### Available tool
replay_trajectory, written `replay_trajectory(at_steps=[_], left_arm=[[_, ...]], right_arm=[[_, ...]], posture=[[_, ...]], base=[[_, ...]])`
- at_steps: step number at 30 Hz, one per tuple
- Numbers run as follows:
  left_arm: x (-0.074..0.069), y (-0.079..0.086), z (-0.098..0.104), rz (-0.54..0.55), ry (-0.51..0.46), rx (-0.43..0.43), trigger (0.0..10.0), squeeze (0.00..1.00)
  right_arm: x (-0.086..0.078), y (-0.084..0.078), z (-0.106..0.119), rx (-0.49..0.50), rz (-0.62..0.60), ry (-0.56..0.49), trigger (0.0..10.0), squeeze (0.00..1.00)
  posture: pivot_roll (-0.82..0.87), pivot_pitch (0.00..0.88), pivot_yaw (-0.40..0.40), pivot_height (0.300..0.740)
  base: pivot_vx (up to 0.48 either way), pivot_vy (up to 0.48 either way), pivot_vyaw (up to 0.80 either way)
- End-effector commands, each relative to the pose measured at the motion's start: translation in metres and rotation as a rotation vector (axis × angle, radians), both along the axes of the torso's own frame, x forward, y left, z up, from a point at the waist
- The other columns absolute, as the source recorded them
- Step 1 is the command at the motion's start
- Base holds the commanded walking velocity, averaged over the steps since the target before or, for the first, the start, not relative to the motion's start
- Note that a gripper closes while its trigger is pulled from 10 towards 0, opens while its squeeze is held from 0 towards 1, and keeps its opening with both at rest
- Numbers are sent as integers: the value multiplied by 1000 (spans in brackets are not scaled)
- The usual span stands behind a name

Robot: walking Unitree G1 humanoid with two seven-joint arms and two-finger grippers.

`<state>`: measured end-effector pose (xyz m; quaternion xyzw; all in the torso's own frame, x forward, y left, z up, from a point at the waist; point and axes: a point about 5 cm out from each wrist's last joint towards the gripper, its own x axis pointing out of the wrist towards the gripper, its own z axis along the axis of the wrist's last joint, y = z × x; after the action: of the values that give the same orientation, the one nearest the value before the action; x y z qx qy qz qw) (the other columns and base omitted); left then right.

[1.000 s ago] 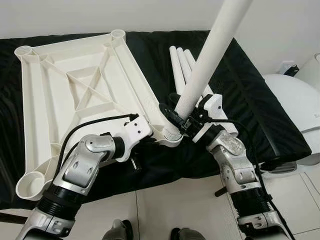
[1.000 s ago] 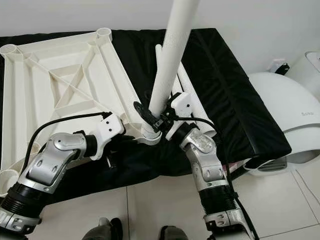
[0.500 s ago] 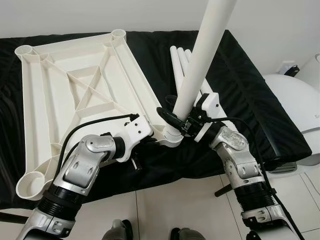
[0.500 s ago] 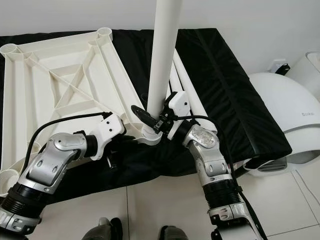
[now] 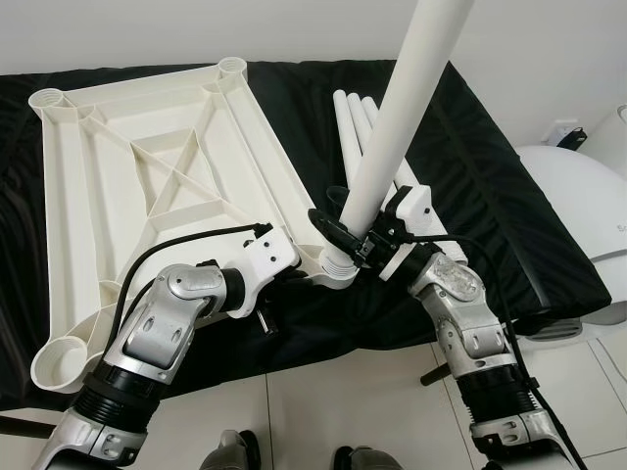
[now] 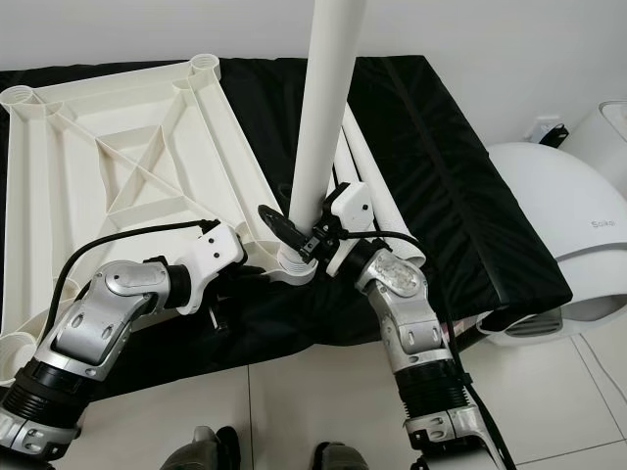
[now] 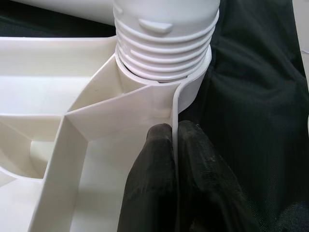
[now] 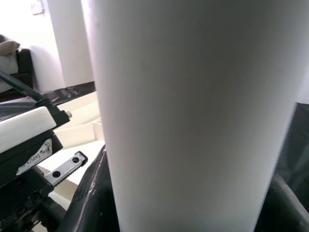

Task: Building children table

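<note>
The white plastic table top [image 5: 147,166] lies upside down on a black cloth, ribs facing up. A long white table leg [image 5: 392,127] stands nearly upright in the near right corner socket [image 5: 338,266], leaning slightly right. Its threaded end [image 7: 164,43] sits in the socket with several threads still showing. My right gripper [image 5: 350,238] is shut on the leg just above the socket; the leg [image 8: 193,106] is close against that wrist camera. My left gripper [image 7: 175,140] is shut on the table top's thin rim beside the socket, one finger [image 7: 149,183] on each side.
Three spare white legs [image 5: 355,122] lie side by side on the cloth behind the standing leg. A white rounded appliance [image 5: 578,196] stands on the floor at the right. Light tiles and my feet [image 5: 230,452] are below the cloth's near edge [image 5: 323,343].
The leg swung from a clear rightward lean towards upright, then eased slightly back right, with my right gripper turning along with it. The left gripper stayed on the rim.
</note>
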<state>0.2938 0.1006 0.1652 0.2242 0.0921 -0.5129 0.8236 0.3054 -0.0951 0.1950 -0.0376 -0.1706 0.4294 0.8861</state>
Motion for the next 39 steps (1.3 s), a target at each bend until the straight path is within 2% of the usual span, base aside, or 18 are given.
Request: replay_trajectory(at_steps=[1, 21, 39], left_arm=[[-3, 0, -13, 37, 43, -11, 10000, 0], [-3, -2, -12, 38, 42, -20, 10000, 0], [-3, -2, -12, 39, 40, -21, 10000, 0]], right_arm=[[-3, 3, -36, -63, -11, 159, 10000, 0], [-12, 11, -32, -11, -112, 141, 10000, 0], [-18, 18, -21, 73, -307, 86, 10000, 0]], posture=[[-4, 185, -11, 740], [-10, 186, -17, 740], [-8, 190, -17, 740]], base=[[0, 0, 0], [0, 0, 0], [0, 0, 0]])
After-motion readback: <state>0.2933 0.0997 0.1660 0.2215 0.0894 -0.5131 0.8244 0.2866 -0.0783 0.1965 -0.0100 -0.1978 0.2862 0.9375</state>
